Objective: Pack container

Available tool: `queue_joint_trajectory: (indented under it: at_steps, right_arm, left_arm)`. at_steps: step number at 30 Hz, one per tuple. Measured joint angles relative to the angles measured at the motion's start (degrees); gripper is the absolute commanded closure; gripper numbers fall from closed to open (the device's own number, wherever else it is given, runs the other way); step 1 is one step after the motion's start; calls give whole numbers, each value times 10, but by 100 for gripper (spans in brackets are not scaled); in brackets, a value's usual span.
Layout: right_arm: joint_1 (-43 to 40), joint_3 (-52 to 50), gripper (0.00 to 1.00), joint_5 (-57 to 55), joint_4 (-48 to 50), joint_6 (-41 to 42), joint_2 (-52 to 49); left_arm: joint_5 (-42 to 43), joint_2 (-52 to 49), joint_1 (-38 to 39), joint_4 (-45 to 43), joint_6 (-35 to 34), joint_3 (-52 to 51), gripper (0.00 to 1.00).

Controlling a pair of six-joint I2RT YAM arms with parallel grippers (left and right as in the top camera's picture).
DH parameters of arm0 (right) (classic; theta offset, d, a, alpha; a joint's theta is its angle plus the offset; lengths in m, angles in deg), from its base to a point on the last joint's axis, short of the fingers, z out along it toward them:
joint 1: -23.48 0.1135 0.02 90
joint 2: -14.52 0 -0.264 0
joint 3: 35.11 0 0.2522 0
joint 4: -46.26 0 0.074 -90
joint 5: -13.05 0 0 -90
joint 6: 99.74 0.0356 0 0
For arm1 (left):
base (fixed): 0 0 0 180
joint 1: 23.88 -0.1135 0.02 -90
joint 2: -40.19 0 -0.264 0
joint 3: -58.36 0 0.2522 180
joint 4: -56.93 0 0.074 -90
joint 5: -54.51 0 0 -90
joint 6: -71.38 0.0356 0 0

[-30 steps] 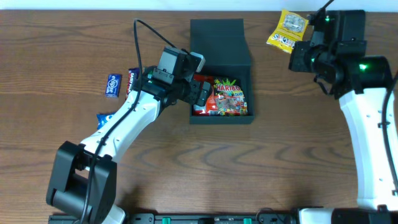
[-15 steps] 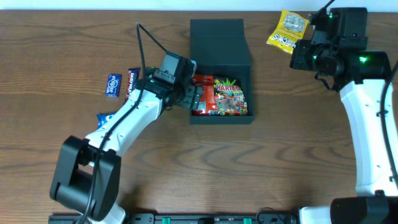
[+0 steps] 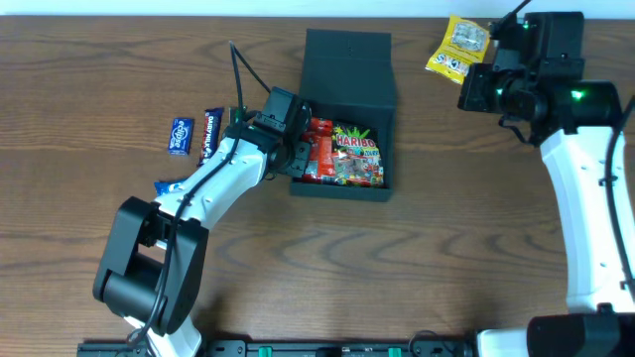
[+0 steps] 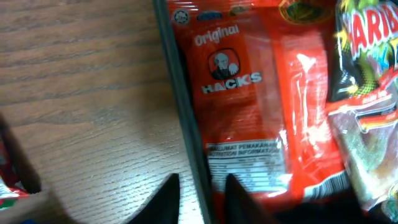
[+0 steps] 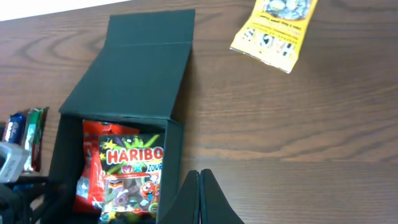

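The container (image 3: 347, 69) sits at table centre, lid flap folded back toward twelve o'clock, leaving it open for loading; a red Hacks packet (image 4: 249, 93) and a Haribo bag (image 3: 355, 154) lie inside. Your left gripper (image 4: 203, 196) straddles its nine o'clock wall, fingers narrowly parted, likely to steady it. At two o'clock your right gripper (image 5: 199, 180) hangs pressed together, empty, near the yellow packet (image 3: 458, 48)
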Motion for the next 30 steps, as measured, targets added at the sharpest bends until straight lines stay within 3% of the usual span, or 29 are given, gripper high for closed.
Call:
queue_joint_trajectory:
  at_steps: [6,11,30]
  right_arm:
    - [64,0,99,19,1,0,-22]
    - [111,0,99,45,1,10,-88]
    - [135,0,99,10,-34,64,-151]
  left_arm:
    - [-10,0,-1,0,-3,0,94]
    - [-13,0,-1,3,-18,0,94]
    - [-4,0,0,13,-208,3,94]
